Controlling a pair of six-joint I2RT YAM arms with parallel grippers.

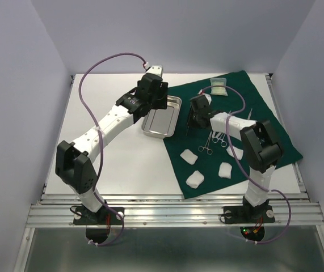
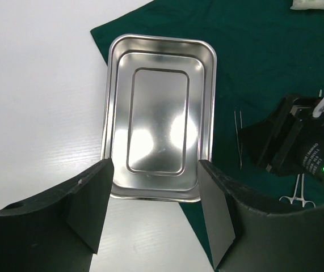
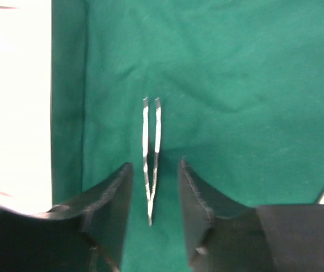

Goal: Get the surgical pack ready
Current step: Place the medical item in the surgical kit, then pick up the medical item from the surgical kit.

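A dark green drape (image 1: 264,113) covers the right half of the table. The steel tray (image 1: 162,118) rests empty at the drape's left edge, partly on bare white table. My left gripper (image 2: 156,170) hovers open above the tray's (image 2: 159,113) near rim, touching nothing. My right gripper (image 3: 155,187) is open low over the drape (image 3: 235,85), and thin steel tweezers (image 3: 152,147) lie flat between its fingers, clear of both. Scissor-like forceps (image 1: 210,143) lie on the drape near my right arm. Several white gauze pads (image 1: 189,157) sit toward the front. A pale packet (image 1: 218,86) lies at the back.
Grey walls enclose the table on three sides. A metal rail (image 1: 173,198) runs along the near edge by both arm bases. My right arm's black gripper body (image 2: 298,141) shows close to the right of the tray in the left wrist view.
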